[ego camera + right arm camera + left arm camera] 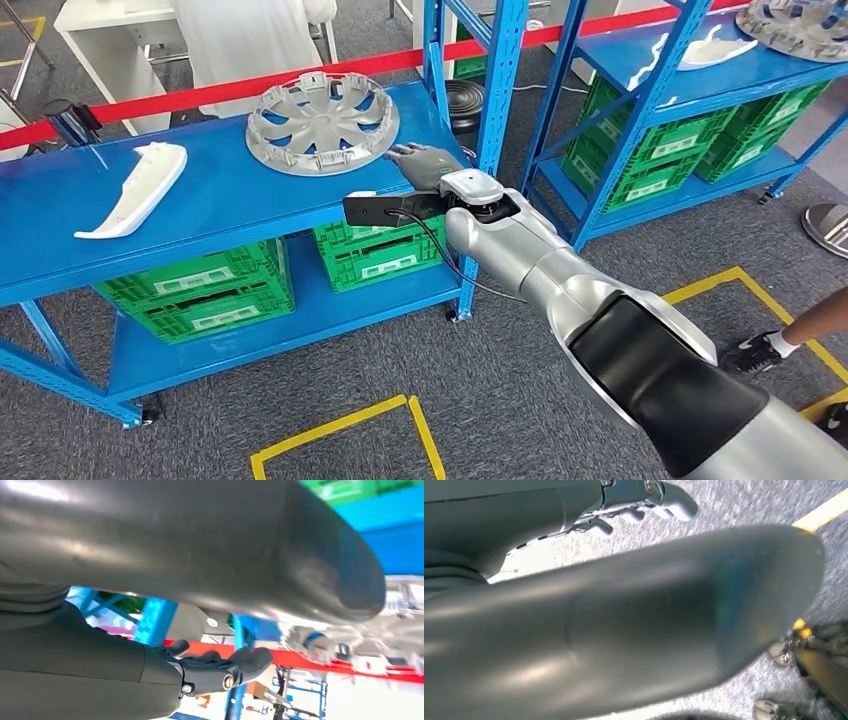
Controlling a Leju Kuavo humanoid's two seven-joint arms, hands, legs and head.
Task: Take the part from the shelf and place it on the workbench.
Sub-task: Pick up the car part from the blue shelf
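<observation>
A silver hubcap lies flat on the top board of the blue shelf, towards its right end. A white curved trim part lies on the same board at the left. My right arm reaches across to the shelf, and my right hand is just right of the hubcap's rim, above the board's front corner, fingers stretched out and holding nothing. In the right wrist view the dark fingers are spread, with the hubcap blurred beyond them. My left hand hangs over the grey floor, empty, fingers apart.
Green crates sit on the lower board. A blue upright post stands just right of my hand. A second blue shelf at the right carries another hubcap. Red barrier tape runs behind. A person's foot is at the right.
</observation>
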